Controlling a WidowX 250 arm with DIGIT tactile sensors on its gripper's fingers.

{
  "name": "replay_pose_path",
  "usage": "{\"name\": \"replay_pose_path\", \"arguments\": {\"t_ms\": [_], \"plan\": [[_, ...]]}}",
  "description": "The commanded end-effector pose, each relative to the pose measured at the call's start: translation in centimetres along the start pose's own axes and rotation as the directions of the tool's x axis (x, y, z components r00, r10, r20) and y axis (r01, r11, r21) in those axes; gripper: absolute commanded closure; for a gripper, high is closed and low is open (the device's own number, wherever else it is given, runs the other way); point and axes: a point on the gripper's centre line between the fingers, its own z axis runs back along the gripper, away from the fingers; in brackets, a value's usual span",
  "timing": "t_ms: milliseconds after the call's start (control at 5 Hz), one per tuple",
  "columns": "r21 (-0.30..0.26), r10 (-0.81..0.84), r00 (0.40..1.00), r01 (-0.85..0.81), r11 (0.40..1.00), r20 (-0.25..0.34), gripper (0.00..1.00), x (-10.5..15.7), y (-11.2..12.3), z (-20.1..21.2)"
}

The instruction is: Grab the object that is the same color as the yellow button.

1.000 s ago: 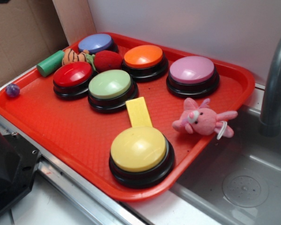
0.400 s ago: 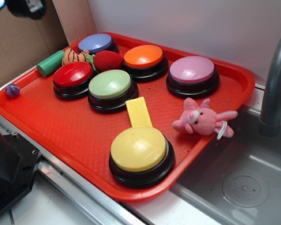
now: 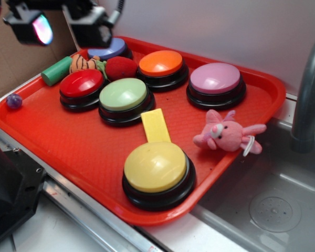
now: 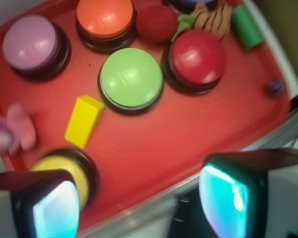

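Yellow flat plastic block (image 3: 156, 125) lies untouched beside the domed yellow button (image 3: 155, 166) — I'm only approaching; my fingers (image 4: 221, 194), spread and empty, must descend over it.

White wall (image 3: 215, 26) behind my counter (image 3: 47, 231), brown cardboard panel (image 3: 21, 63) on the left, grey sink basin (image 3: 273, 205) and faucet (image 3: 310, 94) at right, soft even light.

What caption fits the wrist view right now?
Open gripper above the red tray, yellow block lying untouched between the green button and yellow button.
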Motion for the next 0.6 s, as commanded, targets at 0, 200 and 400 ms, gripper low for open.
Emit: {"name": "replay_pose_path", "arguments": {"t_ms": [0,200,400], "plan": [[-0.039,0.168,0.985,-0.166,0.985,0.042,0.00,1.8,-2.4,-4.5],[-0.061,0.229,0.972,-0.226,0.972,0.058,0.00,2.3,-3.2,-6.7],[-0.028,0.300,0.949,-0.298,0.954,0.098,0.00,3.2,-4.3,-9.3]]}}
